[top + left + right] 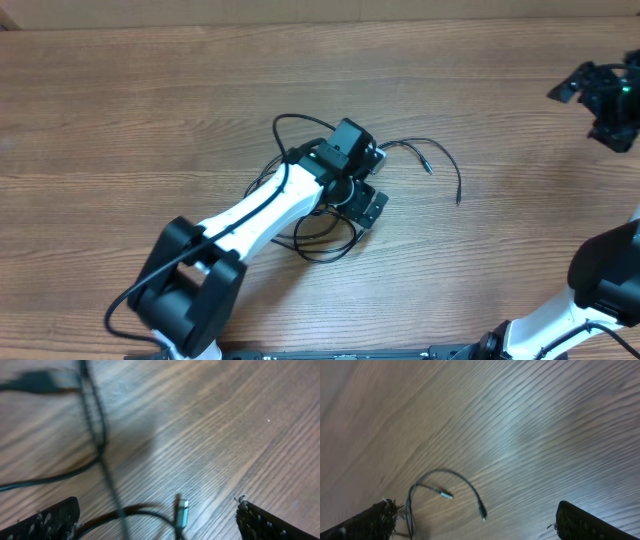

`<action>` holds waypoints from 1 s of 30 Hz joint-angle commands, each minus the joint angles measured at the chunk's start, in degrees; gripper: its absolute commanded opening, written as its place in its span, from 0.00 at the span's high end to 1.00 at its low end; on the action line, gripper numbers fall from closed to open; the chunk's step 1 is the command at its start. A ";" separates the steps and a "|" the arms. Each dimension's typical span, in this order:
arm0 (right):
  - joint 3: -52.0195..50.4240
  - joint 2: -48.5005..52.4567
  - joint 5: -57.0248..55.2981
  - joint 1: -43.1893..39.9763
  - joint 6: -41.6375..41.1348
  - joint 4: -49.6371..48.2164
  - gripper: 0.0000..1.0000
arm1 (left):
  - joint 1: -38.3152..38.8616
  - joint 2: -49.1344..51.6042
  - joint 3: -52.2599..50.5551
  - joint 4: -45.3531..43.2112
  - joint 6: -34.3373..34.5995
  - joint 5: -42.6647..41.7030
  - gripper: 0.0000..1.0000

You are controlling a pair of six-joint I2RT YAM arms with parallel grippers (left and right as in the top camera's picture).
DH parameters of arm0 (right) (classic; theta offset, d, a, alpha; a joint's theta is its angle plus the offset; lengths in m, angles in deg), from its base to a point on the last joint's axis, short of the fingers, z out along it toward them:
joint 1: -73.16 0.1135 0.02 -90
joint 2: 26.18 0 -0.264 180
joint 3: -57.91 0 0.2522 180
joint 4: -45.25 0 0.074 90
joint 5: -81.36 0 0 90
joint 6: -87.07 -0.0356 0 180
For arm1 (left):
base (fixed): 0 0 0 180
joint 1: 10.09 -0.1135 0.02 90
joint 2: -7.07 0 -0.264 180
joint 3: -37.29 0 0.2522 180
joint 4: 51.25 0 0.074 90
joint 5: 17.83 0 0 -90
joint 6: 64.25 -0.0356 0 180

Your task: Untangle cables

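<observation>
Overhead only: cables looped beneath left gripper. Up close: plug between its wide, empty jaws; right gripper likewise.

surface: brown wood-grain table | light: soft, even, faint sheen

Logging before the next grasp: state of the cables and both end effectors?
cables: tangled heap, lying loose on the table, two plug ends trailing free.
left end effector: open, over the heap, gripping nothing.
right end effector: open, empty, away from the heap.
</observation>
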 commanded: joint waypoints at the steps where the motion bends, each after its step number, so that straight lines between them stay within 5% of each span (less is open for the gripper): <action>1: 0.02 0.22 -1.03 2.58 0.50 0.81 0.00 | -1.79 -6.82 0.11 0.70 -0.63 6.95 0.00; 21: 0.00 0.22 -1.09 21.53 1.25 4.94 0.00 | -10.69 -27.50 0.11 18.34 5.05 19.04 0.00; 30: 0.00 0.22 -2.01 32.35 5.44 6.82 0.00 | -12.55 -30.36 0.11 28.04 15.67 28.81 0.00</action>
